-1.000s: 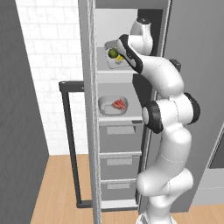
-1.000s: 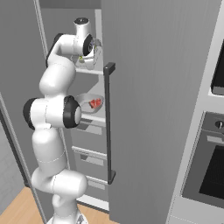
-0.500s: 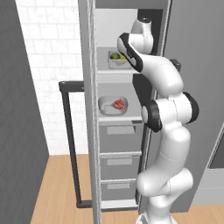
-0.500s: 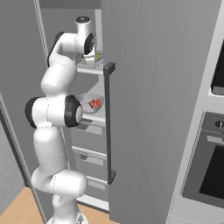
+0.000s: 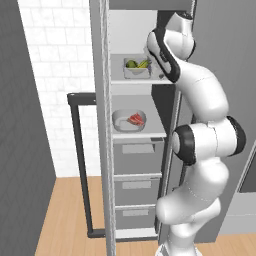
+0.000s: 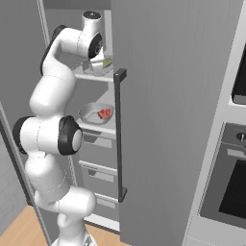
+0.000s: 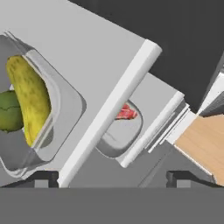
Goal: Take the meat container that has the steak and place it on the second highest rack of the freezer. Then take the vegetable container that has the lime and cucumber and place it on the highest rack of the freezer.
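Observation:
The vegetable container (image 5: 137, 68) (image 7: 65, 103) stands on the highest rack (image 5: 119, 80) (image 7: 98, 52) of the open freezer (image 5: 131, 30), holding the lime (image 5: 131, 64) (image 7: 8, 110) and the cucumber (image 5: 144, 63) (image 7: 27, 94). One shelf lower, the rounded meat container (image 5: 125, 121) (image 6: 91, 113) (image 7: 120, 135) holds the steak (image 5: 135, 119) (image 6: 104, 114) (image 7: 127, 113). My gripper (image 5: 159, 74) (image 6: 98, 66) (image 7: 113, 178) is open just in front of the tray, beside it. Nothing lies between its fingertips (image 7: 46, 177).
The freezer door (image 5: 102, 150) stands open, its dark handle (image 5: 80, 160) (image 6: 118, 134) close beside the arm. Three grey drawers (image 5: 137, 150) sit below the shelves. A built-in oven (image 6: 230, 187) is at the right, and wooden floor (image 5: 65, 215) lies below.
My hand has drawn back a little from the vegetable container and let go of it. The tray stays on the upper shelf.

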Motion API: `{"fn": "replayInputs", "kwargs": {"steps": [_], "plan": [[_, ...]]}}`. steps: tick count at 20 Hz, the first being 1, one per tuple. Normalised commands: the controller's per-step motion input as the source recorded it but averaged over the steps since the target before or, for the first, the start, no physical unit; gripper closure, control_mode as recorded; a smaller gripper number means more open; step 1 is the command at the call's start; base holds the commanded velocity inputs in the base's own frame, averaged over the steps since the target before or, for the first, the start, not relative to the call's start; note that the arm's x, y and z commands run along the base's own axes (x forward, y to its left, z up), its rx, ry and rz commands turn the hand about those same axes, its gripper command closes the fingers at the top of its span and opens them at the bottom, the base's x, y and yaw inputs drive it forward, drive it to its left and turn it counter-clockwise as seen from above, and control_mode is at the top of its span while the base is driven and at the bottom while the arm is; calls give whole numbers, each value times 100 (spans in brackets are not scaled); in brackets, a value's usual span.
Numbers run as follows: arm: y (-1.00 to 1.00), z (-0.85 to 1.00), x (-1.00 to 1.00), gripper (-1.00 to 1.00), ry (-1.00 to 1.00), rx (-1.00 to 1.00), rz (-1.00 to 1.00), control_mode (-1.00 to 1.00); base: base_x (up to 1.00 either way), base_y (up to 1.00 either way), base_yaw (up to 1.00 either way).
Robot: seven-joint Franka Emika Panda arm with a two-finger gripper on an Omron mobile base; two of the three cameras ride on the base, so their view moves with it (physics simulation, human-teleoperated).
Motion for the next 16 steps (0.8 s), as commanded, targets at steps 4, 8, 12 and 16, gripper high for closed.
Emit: {"fn": "replayInputs", "kwargs": {"steps": [4,8,12,16], "plan": [[0,-54,-100,-100,-5,7,39,-100,0,0,0],[0,-16,-100,-100,-9,0,38,-100,0,0,0],[0,-6,-100,-100,-3,-1,37,-100,0,0,0],[-18,-32,-100,-100,0,-11,42,-100,0,0,0]]}}
